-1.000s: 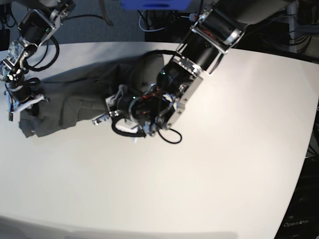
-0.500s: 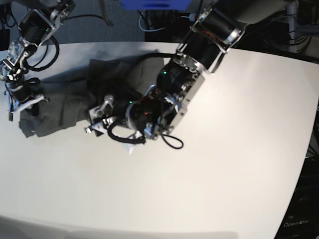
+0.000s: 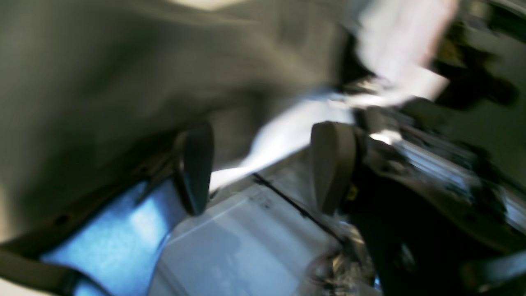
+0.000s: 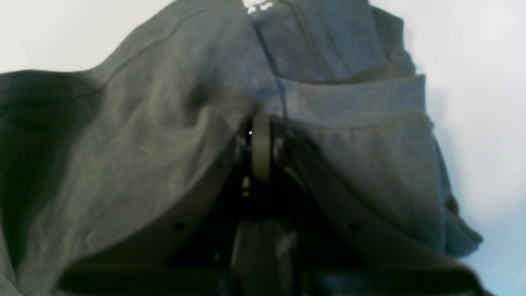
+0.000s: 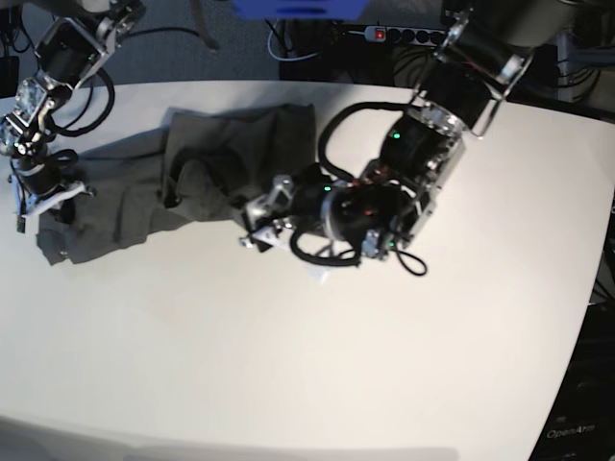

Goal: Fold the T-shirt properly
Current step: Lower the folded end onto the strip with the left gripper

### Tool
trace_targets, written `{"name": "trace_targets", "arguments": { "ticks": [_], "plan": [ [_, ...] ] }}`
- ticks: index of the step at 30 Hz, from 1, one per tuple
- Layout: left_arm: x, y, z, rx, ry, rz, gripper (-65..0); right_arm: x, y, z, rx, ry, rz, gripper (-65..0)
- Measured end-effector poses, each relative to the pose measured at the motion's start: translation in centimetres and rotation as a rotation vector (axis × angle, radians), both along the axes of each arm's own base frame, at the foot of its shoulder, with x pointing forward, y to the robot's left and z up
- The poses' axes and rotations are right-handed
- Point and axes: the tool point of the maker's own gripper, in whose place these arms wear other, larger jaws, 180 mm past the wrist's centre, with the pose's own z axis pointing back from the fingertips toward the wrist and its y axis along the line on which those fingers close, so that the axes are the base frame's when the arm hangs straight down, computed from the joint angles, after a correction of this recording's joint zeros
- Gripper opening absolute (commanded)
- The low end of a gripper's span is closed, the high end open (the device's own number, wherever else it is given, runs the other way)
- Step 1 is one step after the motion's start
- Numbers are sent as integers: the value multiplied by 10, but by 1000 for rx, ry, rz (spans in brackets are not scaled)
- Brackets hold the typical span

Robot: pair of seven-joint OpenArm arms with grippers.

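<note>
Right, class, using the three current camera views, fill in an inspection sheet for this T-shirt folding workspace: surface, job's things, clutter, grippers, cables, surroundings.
Surface: white table, bare apart from the cloth and the arms.
Job's things: dark grey T-shirt lying partly folded and rumpled at the table's far left in the base view.
Clutter: nothing seen.
Grippers: left gripper open at the cloth's near edge, nothing between its pads; right gripper shut on the T-shirt at its left end.
Cables: black cable loops on the left arm; more on the right arm.
Surroundings: power strip and leads on the floor beyond the table.
</note>
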Motion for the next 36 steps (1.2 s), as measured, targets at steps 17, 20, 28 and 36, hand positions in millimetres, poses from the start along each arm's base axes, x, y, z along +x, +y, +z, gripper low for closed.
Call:
{"name": "trace_targets", "arguments": {
  "ticks": [17, 20, 28, 36],
  "plan": [
    [-9, 14, -10, 2, 53, 3, -282, 2, 6, -2, 5, -7, 6, -644],
    [-7, 1, -14, -12, 82, -2, -284, 5, 12, -2, 2, -8, 31, -644],
    [-15, -4, -43, 118, 85, -59, -459, 6, 14, -2, 5, -9, 36, -644],
    [-21, -27, -34, 76, 101, -87, -586, 8, 15, -2, 6, -10, 36, -644]
  ]
}}
